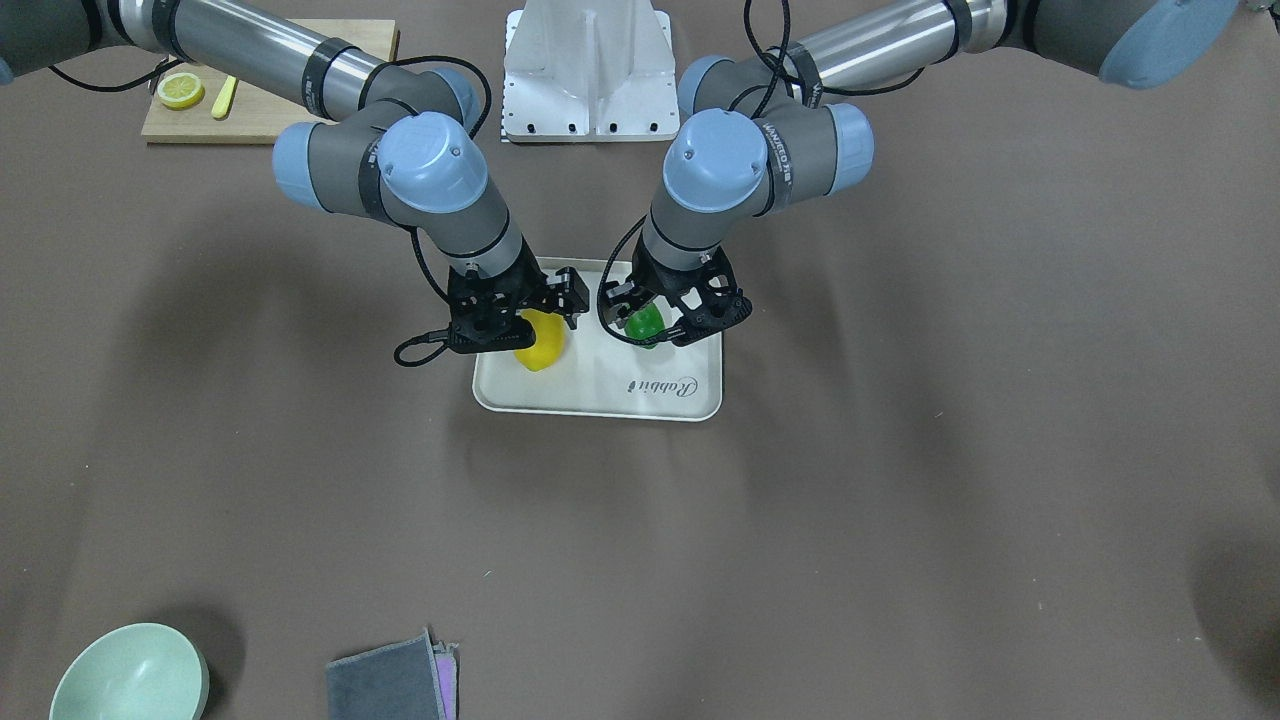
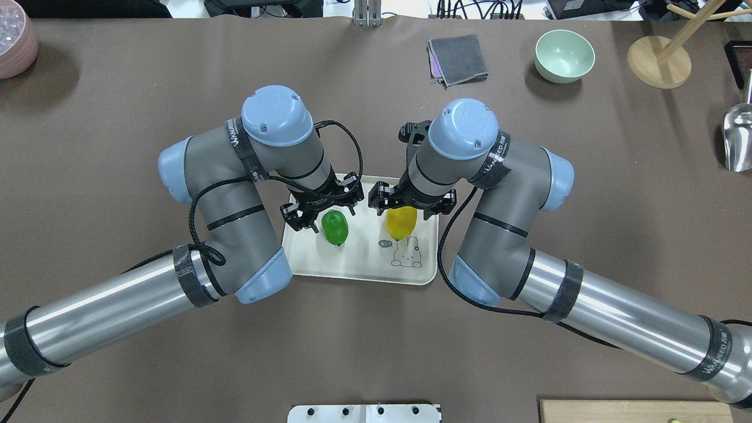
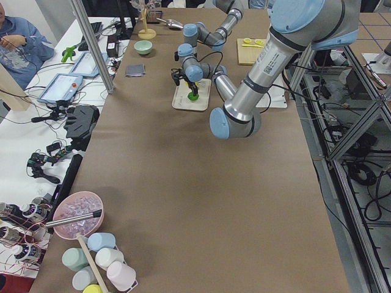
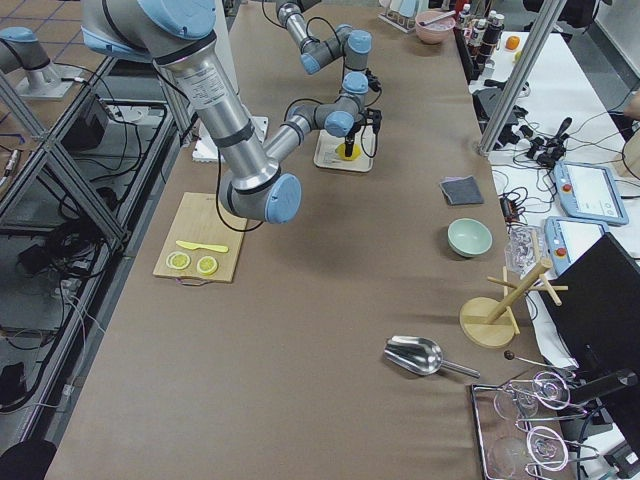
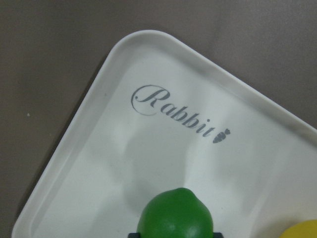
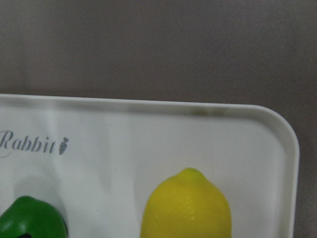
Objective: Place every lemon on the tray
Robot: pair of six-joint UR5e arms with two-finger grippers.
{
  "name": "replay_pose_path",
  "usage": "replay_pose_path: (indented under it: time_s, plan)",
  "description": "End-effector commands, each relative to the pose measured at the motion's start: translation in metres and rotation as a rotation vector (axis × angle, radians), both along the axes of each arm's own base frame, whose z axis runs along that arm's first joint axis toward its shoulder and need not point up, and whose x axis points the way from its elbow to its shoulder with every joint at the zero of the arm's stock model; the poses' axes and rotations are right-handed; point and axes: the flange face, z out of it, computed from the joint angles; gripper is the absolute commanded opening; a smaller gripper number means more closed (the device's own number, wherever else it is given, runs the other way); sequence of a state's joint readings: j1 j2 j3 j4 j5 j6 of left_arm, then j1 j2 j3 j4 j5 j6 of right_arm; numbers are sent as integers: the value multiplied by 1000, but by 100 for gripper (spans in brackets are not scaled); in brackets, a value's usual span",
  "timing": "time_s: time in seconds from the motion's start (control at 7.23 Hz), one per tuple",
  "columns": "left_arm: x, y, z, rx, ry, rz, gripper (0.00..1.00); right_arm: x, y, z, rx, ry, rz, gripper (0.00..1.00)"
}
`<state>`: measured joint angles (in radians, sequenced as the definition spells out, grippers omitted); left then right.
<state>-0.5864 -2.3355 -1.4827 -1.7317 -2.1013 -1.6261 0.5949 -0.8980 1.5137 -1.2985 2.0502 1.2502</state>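
The cream-white tray (image 2: 358, 267) with the "Rabbit" script (image 1: 662, 386) lies at the table's middle. The green lemon (image 2: 335, 228) is on its left half, seen from overhead, between the fingers of my left gripper (image 2: 329, 218), which is opening. It also shows low in the left wrist view (image 5: 174, 214) with a dark finger edge below it. The yellow lemon (image 2: 401, 222) is on the tray's right half under my right gripper (image 2: 405, 211), which is wide open. It fills the bottom of the right wrist view (image 6: 186, 206). Both lemons are low, at the tray's surface.
A wooden cutting board (image 1: 262, 105) with two lemon slices (image 1: 180, 91) lies near the robot's right side. A green bowl (image 2: 564, 55), a folded grey cloth (image 2: 457, 59), a wooden stand (image 2: 658, 61) and a metal scoop (image 2: 739, 138) stand along the far edge. A pink bowl (image 2: 14, 47) is far left.
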Motion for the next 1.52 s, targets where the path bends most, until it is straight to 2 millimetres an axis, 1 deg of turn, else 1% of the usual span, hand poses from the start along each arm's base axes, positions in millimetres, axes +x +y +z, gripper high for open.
replay_pose_path:
  time_s: [0.0, 0.14, 0.28, 0.41, 0.55, 0.69, 0.83, 0.97, 1.11, 1.24, 1.38]
  plan:
    - [-6, -6, 0, 6, 8, -7, 98, 73, -47, -1, -50, -53, 28, 100]
    - [-14, -14, 1, 2, 10, -16, 98, 144, -63, 14, -72, -80, 80, 100]
    - [-26, -26, 5, 17, 7, -20, 98, 221, -76, 44, -100, -87, 153, 100]
    - [-51, -44, 23, 12, 16, 18, 98, 293, -81, 74, -128, -79, 243, 100]
    - [-86, -68, 45, 29, 27, 50, 98, 357, -88, 109, -77, -40, 281, 100]
    - [-128, -86, 76, 40, 36, 75, 98, 415, -87, 167, 34, 71, 172, 100]
    - [-179, -96, 121, 79, 40, 110, 98, 475, -85, 216, 106, 211, 61, 100]
    - [-231, -106, 160, 143, 43, 141, 98, 521, -88, 245, 132, 314, -13, 100]
    - [-279, -114, 198, 182, 44, 167, 98, 556, -74, 284, 85, 329, -18, 100]
    - [-338, -120, 240, 217, 29, 179, 98, 588, -44, 324, 46, 329, -7, 100]
    - [-383, -111, 286, 257, 4, 222, 98, 601, -19, 354, 28, 332, -36, 100]
